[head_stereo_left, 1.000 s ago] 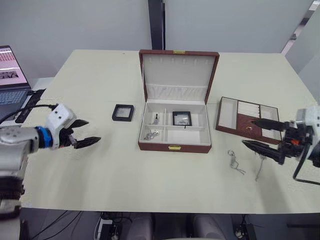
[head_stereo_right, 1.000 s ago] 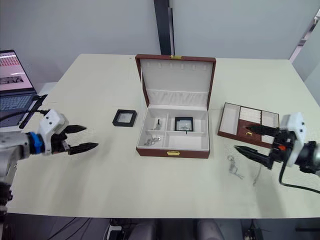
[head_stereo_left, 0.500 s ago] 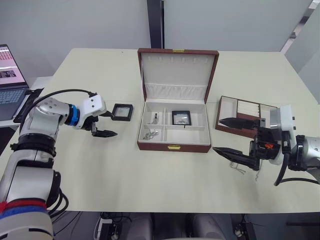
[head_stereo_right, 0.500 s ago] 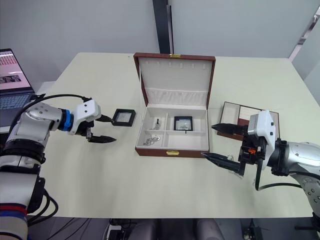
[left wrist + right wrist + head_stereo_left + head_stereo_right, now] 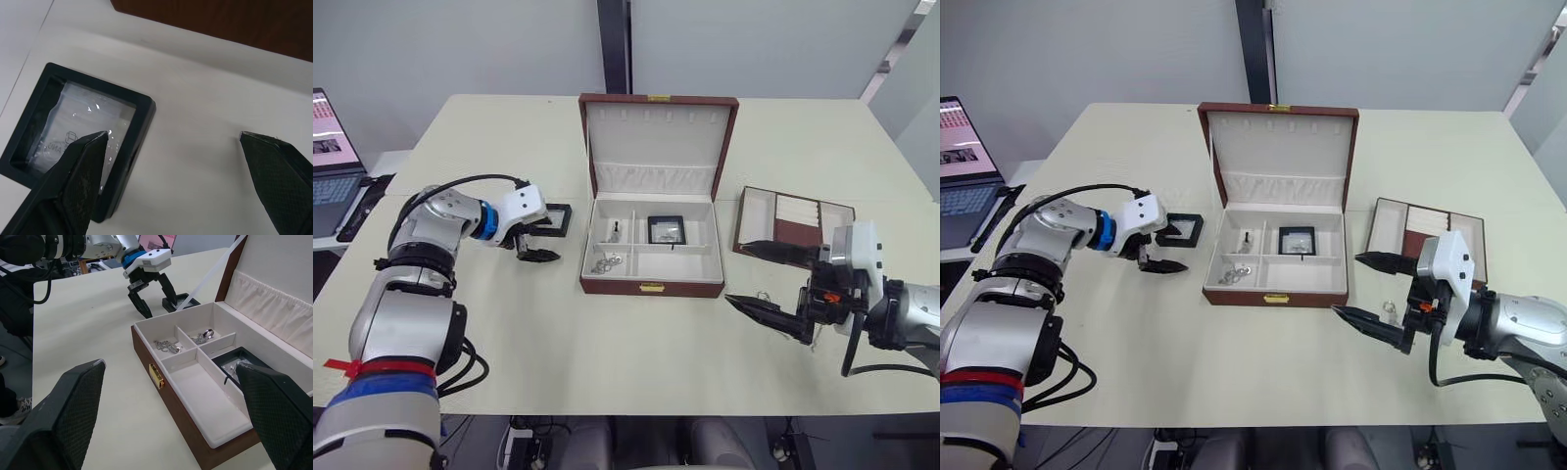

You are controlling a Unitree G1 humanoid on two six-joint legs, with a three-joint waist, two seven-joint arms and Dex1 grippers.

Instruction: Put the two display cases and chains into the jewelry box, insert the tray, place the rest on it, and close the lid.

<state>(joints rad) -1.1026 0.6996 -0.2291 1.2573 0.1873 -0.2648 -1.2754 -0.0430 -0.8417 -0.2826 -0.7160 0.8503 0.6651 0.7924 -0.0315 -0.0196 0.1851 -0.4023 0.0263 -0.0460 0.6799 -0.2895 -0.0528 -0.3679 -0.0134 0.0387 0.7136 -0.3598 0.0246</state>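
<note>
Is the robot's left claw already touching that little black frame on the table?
Cannot tell. In the left wrist view one finger of the open left gripper overlaps the display case, hiding any contact or gap.

The right gripper's fingers [image 5: 63, 411] are standing wide apart before the open jewelry box [image 5: 195, 387] on the bench [image 5: 78, 318]. Chains [image 5: 166, 346] are lying in its small compartments — a display case [image 5: 237, 366] beside them. The left gripper [image 5: 154, 296] is hovering beyond, spread.

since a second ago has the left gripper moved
Yes. The left gripper has moved toward the jewelry box, now open at the display case on the table.
</note>
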